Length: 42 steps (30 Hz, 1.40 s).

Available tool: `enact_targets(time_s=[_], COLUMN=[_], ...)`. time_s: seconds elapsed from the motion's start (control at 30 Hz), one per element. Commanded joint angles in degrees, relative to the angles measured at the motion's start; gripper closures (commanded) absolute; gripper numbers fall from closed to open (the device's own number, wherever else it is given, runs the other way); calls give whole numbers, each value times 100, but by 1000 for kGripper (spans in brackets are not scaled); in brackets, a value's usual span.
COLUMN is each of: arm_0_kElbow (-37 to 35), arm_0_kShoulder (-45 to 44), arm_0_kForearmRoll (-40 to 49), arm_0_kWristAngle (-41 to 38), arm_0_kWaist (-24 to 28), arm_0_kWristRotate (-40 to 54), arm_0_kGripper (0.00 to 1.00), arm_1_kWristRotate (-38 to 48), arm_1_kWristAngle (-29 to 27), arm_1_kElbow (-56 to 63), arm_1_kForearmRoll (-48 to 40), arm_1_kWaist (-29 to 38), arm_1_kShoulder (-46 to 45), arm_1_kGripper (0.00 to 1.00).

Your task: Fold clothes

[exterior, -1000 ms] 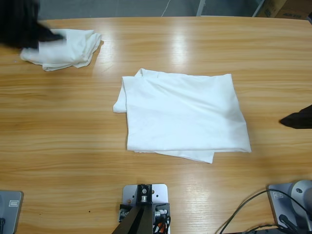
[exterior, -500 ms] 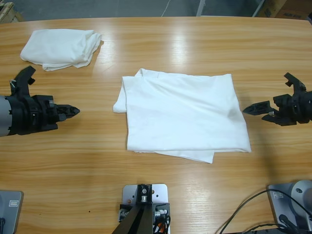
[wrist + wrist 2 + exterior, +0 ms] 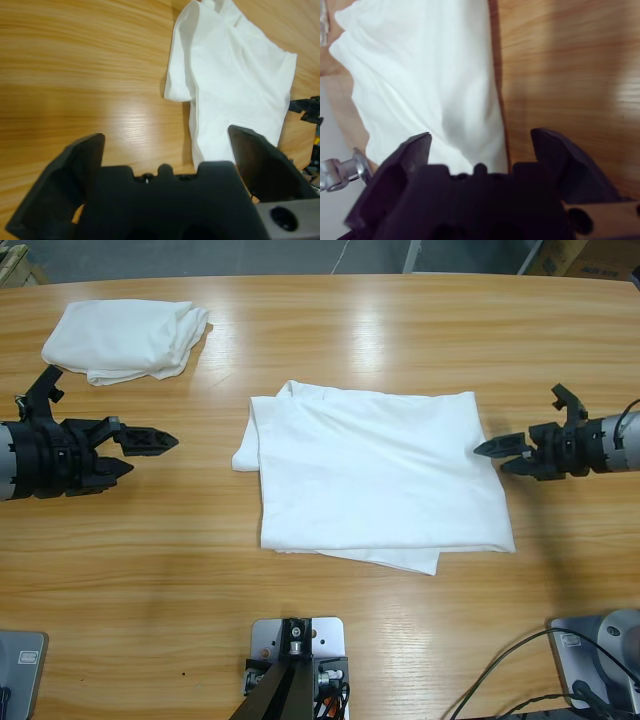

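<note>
A large white T-shirt [image 3: 375, 475], folded into a rough rectangle, lies flat near the middle of the wooden tabletop [image 3: 330, 330]. One sleeve sticks out at its 9 o'clock edge, and a lower layer peeks out along the 6 o'clock edge toward the 5 o'clock corner. A second, smaller white T-shirt [image 3: 125, 338] sits folded in a compact bundle at about 10 o'clock from the large one, well apart from it.

The left gripper [image 3: 150, 450] comes in from the 9 o'clock side of the high view, its jaws spread apart and holding nothing, pointing toward the large T-shirt but well short of its sleeve. In the left wrist view the large T-shirt [image 3: 235, 85] lies ahead of the spread jaws, with bare wood between.

The right gripper [image 3: 497, 455] reaches in from the 3 o'clock side, jaws parted and empty, its tips just at the large T-shirt's 3 o'clock edge; whether they touch the cloth cannot be told. In the right wrist view the large T-shirt [image 3: 425, 85] fills the area ahead of the jaws, its edge running between them.
</note>
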Motion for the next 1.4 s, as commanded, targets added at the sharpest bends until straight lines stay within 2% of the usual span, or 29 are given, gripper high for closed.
enact_targets(time_s=[0.03, 0.17, 0.23, 0.37, 0.43, 0.5, 0.6, 0.73, 0.8, 0.87, 0.93, 1.0, 1.07, 1.23, 1.3, 1.4], arm_0_kElbow=[163, 214, 214, 233, 276, 355, 451, 451, 451, 467, 497, 511, 537, 629, 625, 611], arm_0_kShoulder=[234, 205, 191, 174, 153, 132, 130, 133, 140, 151, 158, 156, 140, 103, 103, 107], arm_0_kForearmRoll=[-200, -200, -200, -200, -200, -200, -200, -214, -218, -218, -218, -218, -218, -218, -219, -226], arm_0_kWristAngle=[-121, -121, -121, -121, -116, -113, -107, -104, -104, -104, -104, -104, -104, -104, -104, -104], arm_0_kWaist=[56, 56, 56, 56, 56, 56, 56, 56, 56, 56, 56, 56, 56, 56, 56, 56], arm_0_kWristRotate=[2, 2, 2, 2, 2, -5, -5, -7, -7, -3, 2, 2, 2, 2, 2, 2], arm_0_kGripper=[27, 27, 27, 27, 27, 27, 27, 27, 27, 27, 27, 27, 27, 27, 27, 27], arm_1_kWristRotate=[51, 8, -5, -8, 6, 9, 9, -33, -38, -31, -242, -583, -799, -1306, -1483, -1497], arm_1_kWristAngle=[567, 639, 693, 716, 707, 709, 792, 880, 785, 141, -544, -1282, -2030, -3434, -4042, -4663], arm_1_kElbow=[242, 254, 270, 277, 268, 275, 277, 340, 390, 212, -414, -1173, -1729, -2592, -2666, -2764], arm_1_kForearmRoll=[0, -173, -354, -601, -688, -724, -774, -942, -863, 68, 1443, 2754, 3584, 4632, 4725, 4881], arm_1_kWaist=[-52, 47, 48, 52, 52, 52, 82, 148, 180, 208, 431, 505, 518, 518, 516, 521], arm_1_kShoulder=[713, 1055, 1238, 1488, 1542, 1572, 1579, 1439, 1034, 287, -272, -447, -481, -354, -293, -344], arm_1_kGripper=[230, 233, 283, 536, 766, 786, 985, 1000, 1000, 1000, 1000, 1000, 1000, 1000, 1000, 1000])
